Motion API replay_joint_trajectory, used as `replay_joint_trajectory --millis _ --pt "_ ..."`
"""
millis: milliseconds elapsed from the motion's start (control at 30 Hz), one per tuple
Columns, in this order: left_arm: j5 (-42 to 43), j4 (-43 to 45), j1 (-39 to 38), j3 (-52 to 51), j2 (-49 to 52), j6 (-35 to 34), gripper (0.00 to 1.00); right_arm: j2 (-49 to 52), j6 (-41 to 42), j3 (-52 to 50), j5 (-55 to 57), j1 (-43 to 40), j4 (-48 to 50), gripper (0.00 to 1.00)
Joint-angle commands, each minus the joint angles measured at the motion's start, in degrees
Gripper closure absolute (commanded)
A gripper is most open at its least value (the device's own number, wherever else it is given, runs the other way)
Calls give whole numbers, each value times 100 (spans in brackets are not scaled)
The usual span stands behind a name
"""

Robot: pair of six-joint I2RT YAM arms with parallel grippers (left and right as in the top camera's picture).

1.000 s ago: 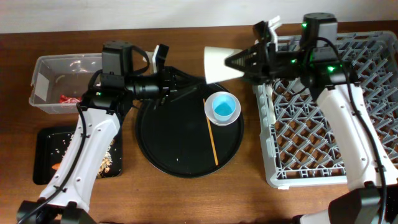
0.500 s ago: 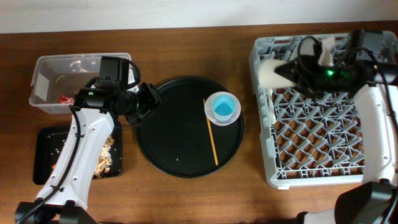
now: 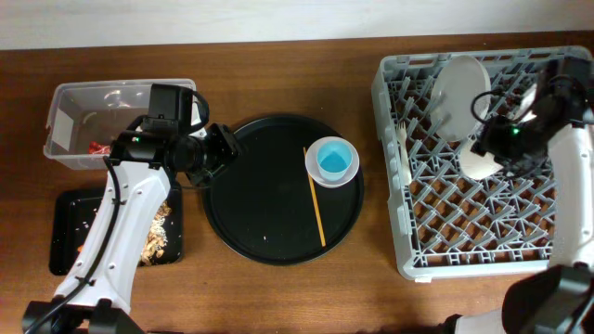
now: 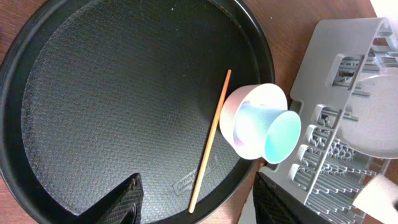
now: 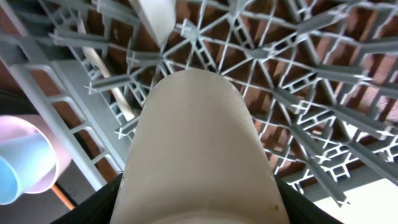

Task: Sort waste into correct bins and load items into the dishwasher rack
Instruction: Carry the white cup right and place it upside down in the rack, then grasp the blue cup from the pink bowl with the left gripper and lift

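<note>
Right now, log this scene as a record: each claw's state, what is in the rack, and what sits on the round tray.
left claw: open, empty, above the round black tray near its left edge
right claw: opening around pale bowl, over the dishwasher rack
in rack: round whitish plate, propped among the pegs
on round tray: light-blue cup nested in white cup; thin wooden stick beside them

It looks like a robotics lab: a wooden desk [image 3: 278, 297] by a plain white wall [image 3: 232, 19] carries a freestanding dishwasher rack [image 3: 464, 223].
</note>
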Motion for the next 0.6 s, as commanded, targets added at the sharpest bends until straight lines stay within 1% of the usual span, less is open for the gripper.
replay_joint_trajectory --millis 0,100,200,233,300,367,433,533,567 --pt "-81 -26 13 11 -33 116 44 271 -37 -107 120 382 -17 38" --pt "-81 -26 13 11 -33 116 43 332 166 -286 487 640 -20 37" --pt "-81 -26 13 11 -33 116 43 332 179 -313 610 723 -87 30" --pt "-81 -26 13 11 -33 116 43 332 179 -313 610 723 -109 25" --pt "-81 -26 13 11 -33 116 43 332 179 -313 608 723 -170 8" --pt "-81 -26 13 11 -33 116 42 332 179 -313 603 723 -216 5" --pt "-81 -26 13 11 -33 116 38 323 177 -310 382 723 -258 4" --pt "-72 -33 11 9 -33 278 37 173 83 -306 -400 726 -299 4" --pt "13 -26 -11 9 -33 492 37 -17 63 -306 -820 761 -273 4"
